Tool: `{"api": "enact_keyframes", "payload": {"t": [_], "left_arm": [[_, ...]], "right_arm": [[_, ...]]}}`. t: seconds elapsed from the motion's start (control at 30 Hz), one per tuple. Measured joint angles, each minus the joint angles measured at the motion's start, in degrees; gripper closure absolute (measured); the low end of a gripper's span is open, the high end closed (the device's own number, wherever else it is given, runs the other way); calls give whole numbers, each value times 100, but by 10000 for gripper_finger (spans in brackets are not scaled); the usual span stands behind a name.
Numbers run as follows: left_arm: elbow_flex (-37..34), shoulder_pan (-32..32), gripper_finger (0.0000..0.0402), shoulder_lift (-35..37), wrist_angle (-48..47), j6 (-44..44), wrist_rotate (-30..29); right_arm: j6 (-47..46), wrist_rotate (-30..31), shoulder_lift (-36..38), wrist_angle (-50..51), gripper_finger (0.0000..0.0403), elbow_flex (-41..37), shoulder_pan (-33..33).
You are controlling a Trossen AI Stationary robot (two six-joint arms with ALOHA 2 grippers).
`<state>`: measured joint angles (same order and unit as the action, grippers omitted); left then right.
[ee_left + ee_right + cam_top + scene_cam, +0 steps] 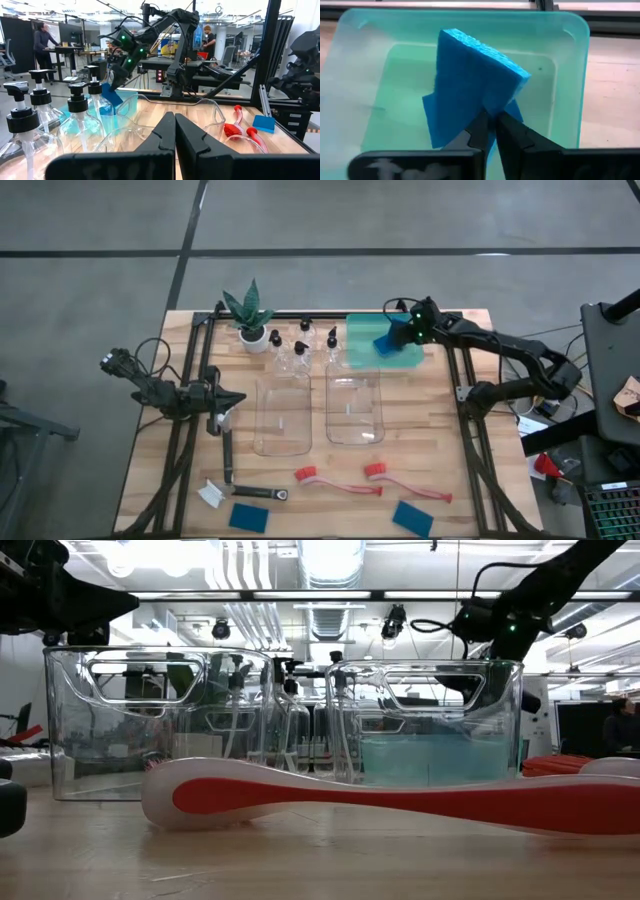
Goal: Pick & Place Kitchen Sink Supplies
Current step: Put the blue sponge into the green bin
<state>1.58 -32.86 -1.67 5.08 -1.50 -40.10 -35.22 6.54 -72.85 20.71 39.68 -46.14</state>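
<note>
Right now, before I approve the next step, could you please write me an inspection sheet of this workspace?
Surface: wooden table, bare wood showing between the items.
Job's things: one blue sponge held over the green tray; two more sponges at the near edge; two red brushes; two black-handled brushes; four clear bottles.
Clutter: potted plant; two clear bins, both look empty.
Grippers: right tool shut on the sponge above the tray; left tool shut, empty, beside the left bin.
Cables: loose wires beside the right arm's base.
Surroundings: people at desks beyond the table.
</note>
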Motion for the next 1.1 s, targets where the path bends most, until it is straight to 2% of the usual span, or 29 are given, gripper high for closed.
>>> {"api": "enact_keyframes", "payload": {"t": [0.23, 0.37, 0.5, 0.7, 1.1], "left_arm": [[0, 0, 399, 2, 2, 0, 0], [0, 0, 399, 2, 0, 0, 0], [-1, -2, 399, 2, 0, 2, -1], [0, -2, 399, 1, 0, 2, 0], [-1, -2, 399, 2, 0, 0, 0]], "right_arm": [[154, -48, 48, -4, 275, 0, -6], [348, -72, 393, 7, 224, 0, 17], [399, -291, 842, 2, 191, 0, 80], [352, -964, 1450, 13, 171, 0, 429], [117, -1005, 2441, 660, 179, -2, 2096]]}}
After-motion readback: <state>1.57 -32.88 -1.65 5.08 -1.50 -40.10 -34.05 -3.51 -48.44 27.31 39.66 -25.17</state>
